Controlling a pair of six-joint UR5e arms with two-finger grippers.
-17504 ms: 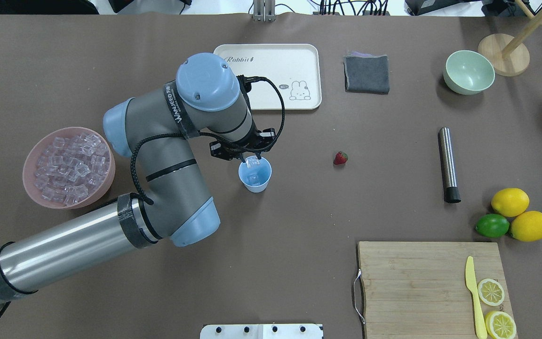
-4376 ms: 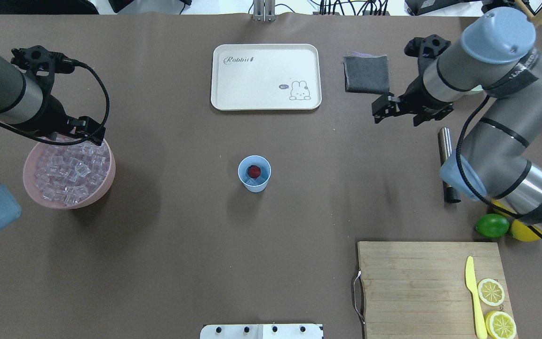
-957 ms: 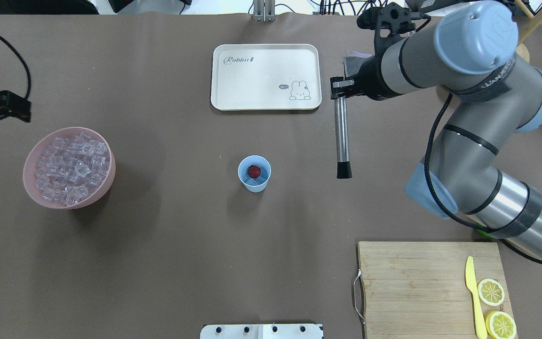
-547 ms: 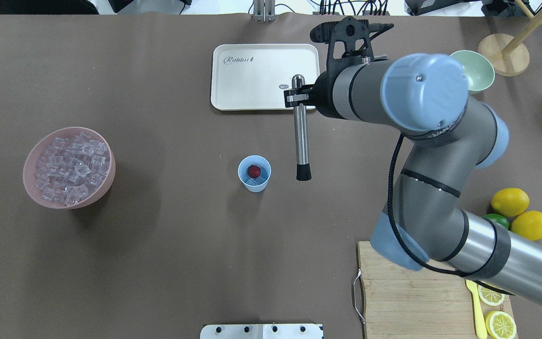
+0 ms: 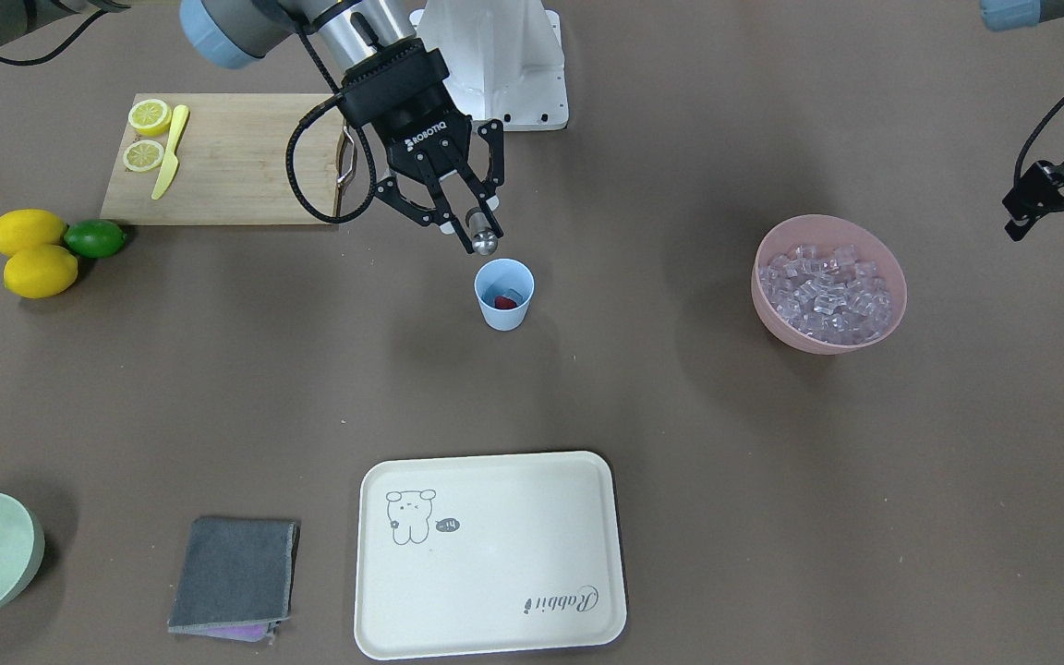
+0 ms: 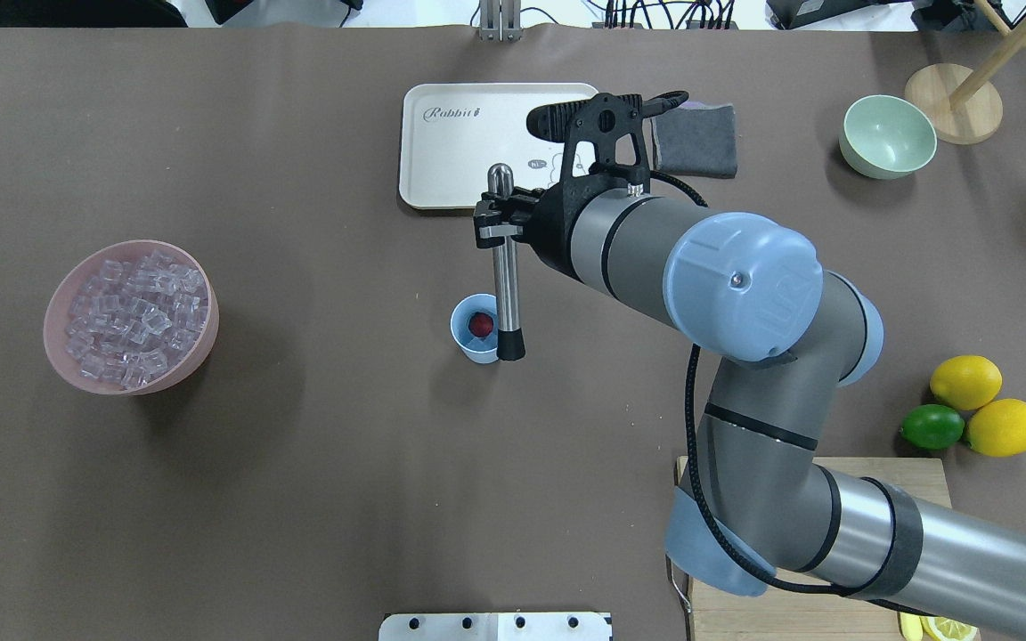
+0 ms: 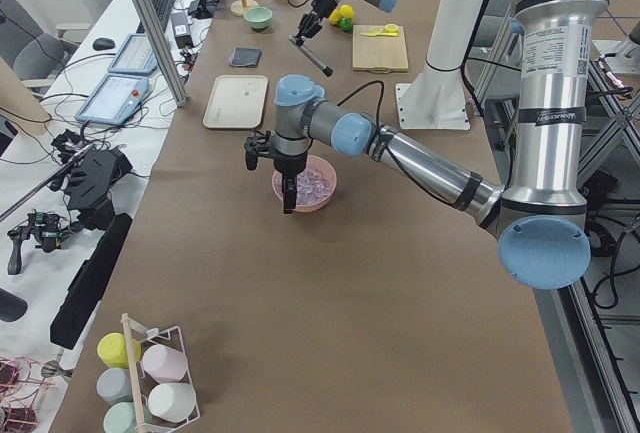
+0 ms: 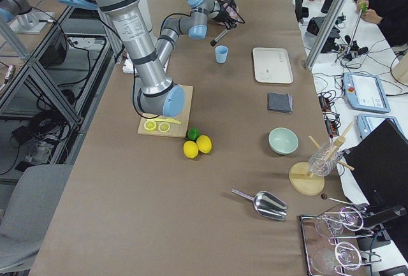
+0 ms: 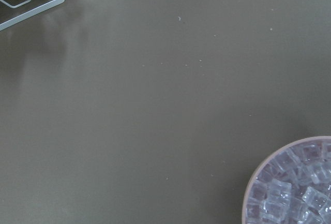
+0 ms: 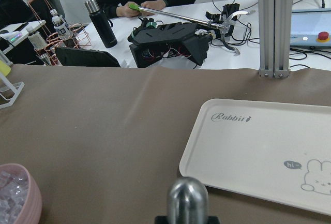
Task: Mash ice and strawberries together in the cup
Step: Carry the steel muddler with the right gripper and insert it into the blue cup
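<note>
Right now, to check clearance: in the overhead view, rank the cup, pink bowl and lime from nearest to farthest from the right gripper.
From the right gripper, holding the masher:
1. Cup, close by, centre.
2. Pink bowl, far left.
3. Lime, farthest, right, beside the lemons.

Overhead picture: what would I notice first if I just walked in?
The big grey right arm stretches over the middle of the table. Its right gripper clamps a shiny metal masher, whose black tip is by the little blue cup with a red strawberry inside. On the left sits a pink bowl heaped with ice cubes.
</note>
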